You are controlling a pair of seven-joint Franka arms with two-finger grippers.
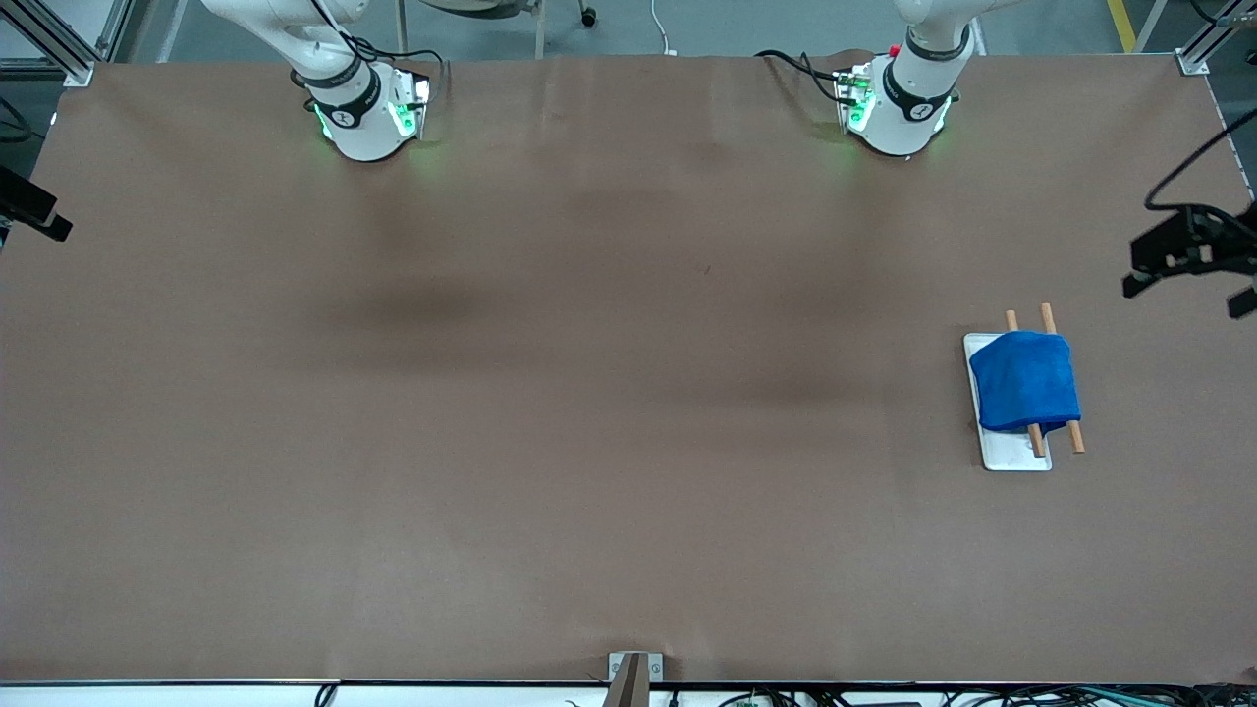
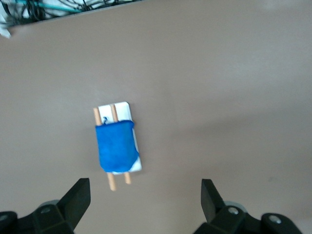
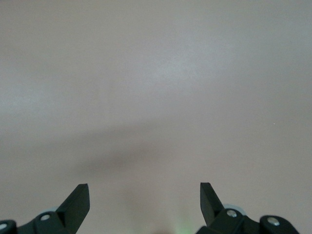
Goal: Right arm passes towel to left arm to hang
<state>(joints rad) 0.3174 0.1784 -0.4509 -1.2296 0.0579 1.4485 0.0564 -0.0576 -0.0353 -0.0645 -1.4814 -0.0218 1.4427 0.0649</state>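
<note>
The blue towel (image 1: 1024, 380) hangs draped over two wooden rods (image 1: 1075, 435) of a rack with a white tray (image 1: 1011, 451), at the left arm's end of the table. It also shows in the left wrist view (image 2: 115, 146). My left gripper (image 2: 145, 195) is open and empty, high above the bare table beside the rack. My right gripper (image 3: 144, 197) is open and empty, high over bare table. In the front view the two arm bases (image 1: 365, 110) show; both hands are at the side edges of that view.
The brown table (image 1: 550, 393) is bare apart from the rack. My black left gripper (image 1: 1183, 250) juts in at the left arm's end, the right one at the right arm's end. A small bracket (image 1: 633, 673) sits at the edge nearest the front camera.
</note>
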